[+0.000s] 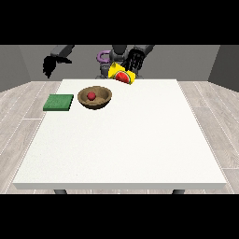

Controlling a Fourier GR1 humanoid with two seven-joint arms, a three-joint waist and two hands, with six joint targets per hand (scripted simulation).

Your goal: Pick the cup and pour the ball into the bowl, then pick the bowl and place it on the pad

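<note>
A brown wooden bowl [94, 98] stands on the white table [126, 140] at the back left, with a small red ball [91, 96] inside it. A flat green pad [59, 102] lies to the bowl's left, apart from it. Above the table's far edge a yellow cup [122, 75] with a red watermelon picture hangs tipped on its side. The hand at the view's right [133, 59] is curled round it from above. The hand at the view's left [50, 65] hangs in the air beyond the table's back left corner, its fingers pointing down, holding nothing.
The robot's torso with a purple ring [102, 58] on it stands behind the table's far edge. Wooden floor surrounds the table.
</note>
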